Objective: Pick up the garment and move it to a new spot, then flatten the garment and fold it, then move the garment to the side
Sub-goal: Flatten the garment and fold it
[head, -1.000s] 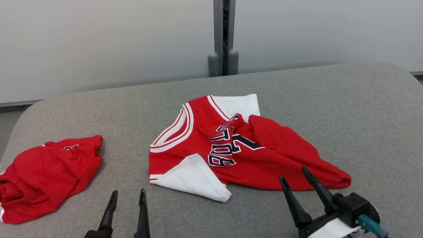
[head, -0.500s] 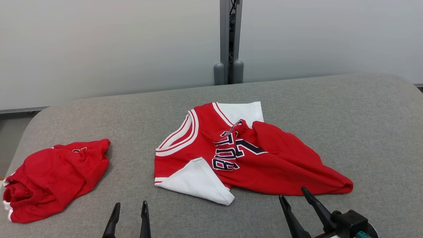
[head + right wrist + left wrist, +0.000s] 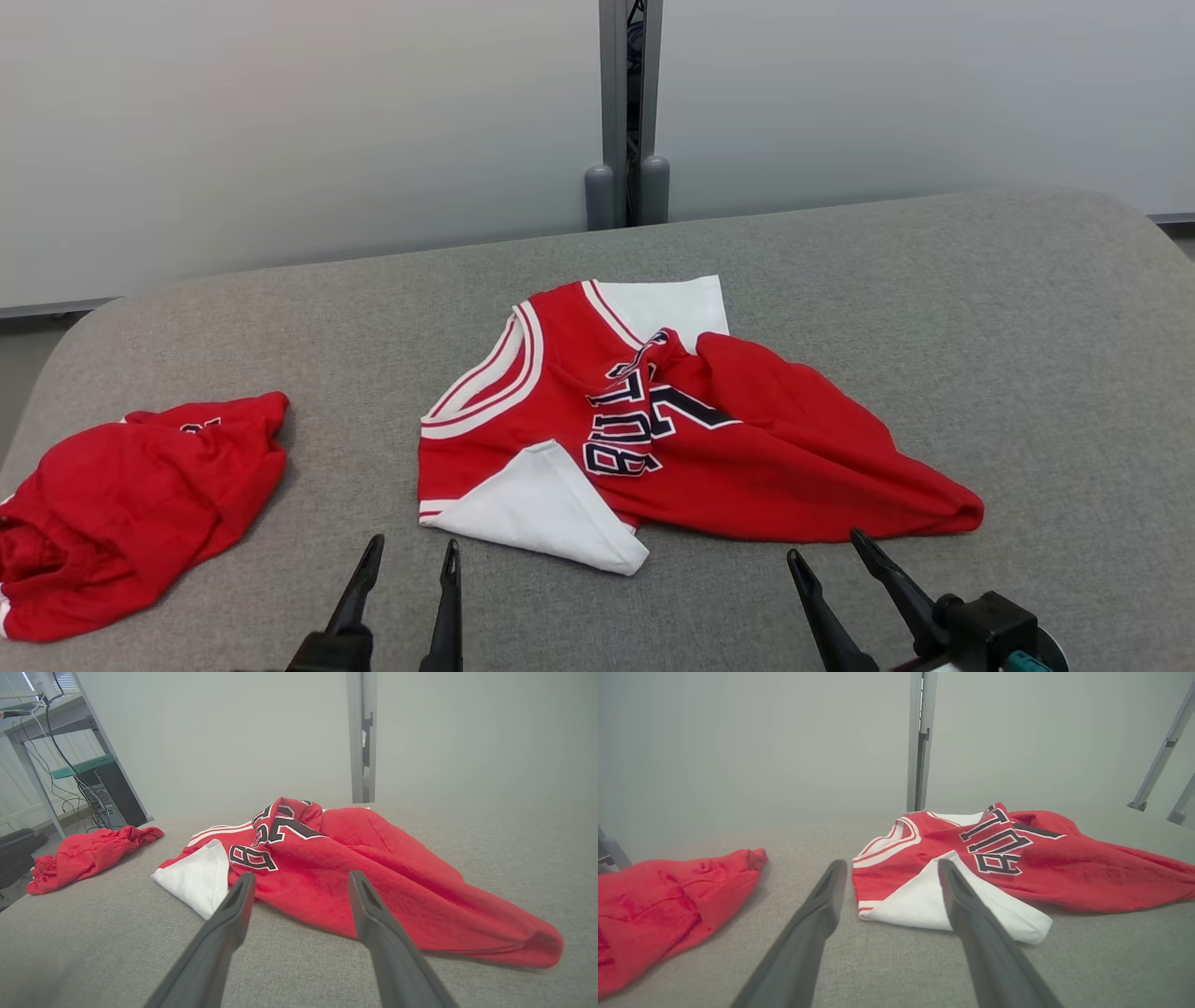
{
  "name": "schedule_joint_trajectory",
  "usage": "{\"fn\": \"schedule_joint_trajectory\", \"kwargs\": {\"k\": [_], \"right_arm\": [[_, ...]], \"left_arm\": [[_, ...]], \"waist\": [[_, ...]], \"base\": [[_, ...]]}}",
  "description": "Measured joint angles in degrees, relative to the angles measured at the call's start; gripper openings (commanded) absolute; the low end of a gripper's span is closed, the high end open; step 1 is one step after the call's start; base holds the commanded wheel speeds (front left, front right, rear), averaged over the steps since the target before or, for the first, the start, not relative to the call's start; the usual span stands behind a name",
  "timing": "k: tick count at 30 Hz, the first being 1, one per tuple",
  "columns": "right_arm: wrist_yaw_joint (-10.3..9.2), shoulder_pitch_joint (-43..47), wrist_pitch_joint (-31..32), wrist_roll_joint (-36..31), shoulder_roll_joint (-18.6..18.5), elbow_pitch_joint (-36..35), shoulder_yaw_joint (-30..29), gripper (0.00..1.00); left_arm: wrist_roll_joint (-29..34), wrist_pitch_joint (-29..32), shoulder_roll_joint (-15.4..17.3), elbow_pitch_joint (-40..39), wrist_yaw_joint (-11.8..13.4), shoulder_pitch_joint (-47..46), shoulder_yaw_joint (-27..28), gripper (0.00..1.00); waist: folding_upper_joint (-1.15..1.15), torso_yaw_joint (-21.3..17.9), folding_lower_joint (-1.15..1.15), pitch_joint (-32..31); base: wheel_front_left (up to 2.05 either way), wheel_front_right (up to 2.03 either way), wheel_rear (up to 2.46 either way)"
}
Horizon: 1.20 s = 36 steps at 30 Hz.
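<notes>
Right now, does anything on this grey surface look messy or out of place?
Yes. The red jersey in the middle lies crumpled, its lettering bunched and a white flap turned out at the near edge. A second red garment sits heaped at the left edge.

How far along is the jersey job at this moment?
Done: nothing visible; the red jersey lies crumpled and unfolded. In hand: nothing; left pincer and right pincer stand open just short of its near edge. Left: pick up, move, flatten, fold, set aside.

Garment (image 3: 738, 448) right of other cloth (image 3: 131, 513)
</notes>
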Motion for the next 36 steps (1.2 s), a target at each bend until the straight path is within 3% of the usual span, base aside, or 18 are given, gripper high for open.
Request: {"fn": "schedule_joint_trajectory", "kwargs": {"k": [7, 14, 23, 36], "right_arm": [[0.00, -1.3, 0.0, 0.5, -0.6, 0.1, 0.8, 1.00], [0.00, -3.0, 0.0, 1.0, -1.1, -0.1, 0.9, 1.00], [0.00, -4.8, 0.0, 1.2, -1.0, -0.3, 0.9, 1.00], [0.00, -5.9, 0.0, 1.5, -1.0, -0.4, 0.9, 1.00]], "left_arm": [[2.7, 0.0, 0.1, 6.0, -3.7, -9.4, -1.3, 1.00], [6.5, 0.0, 1.2, 17.6, -8.0, -20.0, -5.7, 1.00], [11.3, 0.8, 2.1, 27.7, -8.4, -29.3, -9.7, 1.00], [11.5, 1.3, 1.7, 36.2, -7.7, -34.1, -10.8, 1.00]], "waist": [[0.00, -1.5, 0.00, 1.6], [0.00, -3.5, 0.00, 5.0], [0.00, -5.2, 0.00, 8.5], [0.00, -6.4, 0.00, 10.4]], "base": [[0.00, 0.00, 0.00], [0.00, 0.00, 0.00], [0.00, 0.00, 0.00], [0.00, 0.00, 0.00]]}}
